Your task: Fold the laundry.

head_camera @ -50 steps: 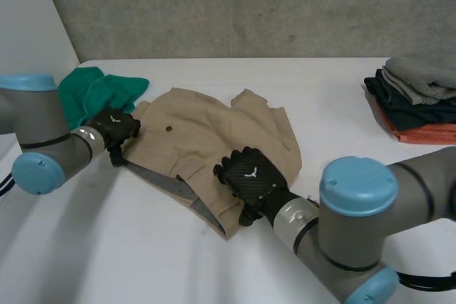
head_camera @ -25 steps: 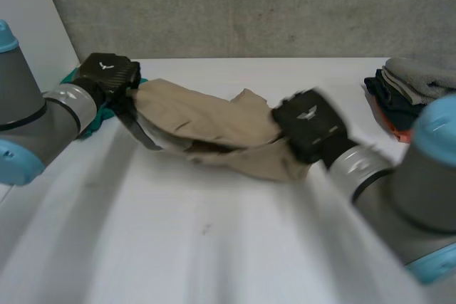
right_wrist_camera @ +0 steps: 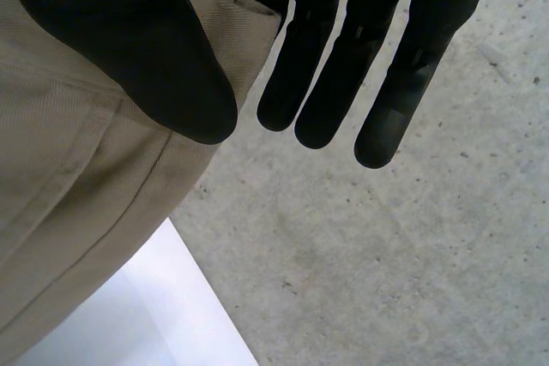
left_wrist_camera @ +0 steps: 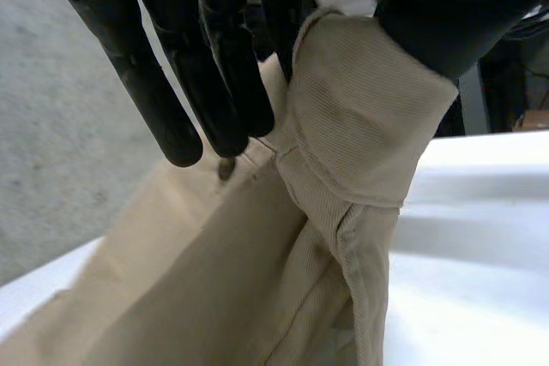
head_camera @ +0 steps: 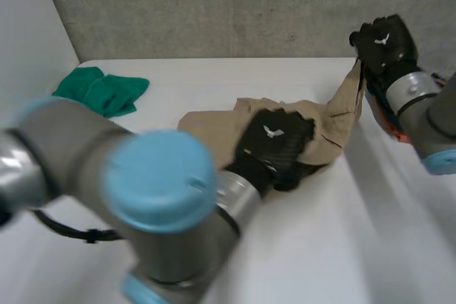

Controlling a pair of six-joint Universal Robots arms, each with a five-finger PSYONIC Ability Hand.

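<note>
1. A white bench [head_camera: 356, 233] stood before a grey concrete wall [head_camera: 214, 5], with a green cloth [head_camera: 100, 90] lying at its far left corner.
2. The tan garment [head_camera: 214, 122], which a second earlier had lain spread flat left of centre, had been swept across to the middle and right of the bench, bunched and partly lifted.
3. The left hand [head_camera: 274, 146] had crossed to the middle. Its fingers [left_wrist_camera: 219, 83] and thumb were pinched on a thick hemmed edge of the garment.
4. The right hand [head_camera: 381, 40] had risen high at the far right. Its thumb [right_wrist_camera: 163, 75] clamped the cloth against straight fingers [right_wrist_camera: 322, 66], and the fabric hung down from it.
5. This looked like a lift to shake out or turn the garment. No neat fold had been made yet.
</note>
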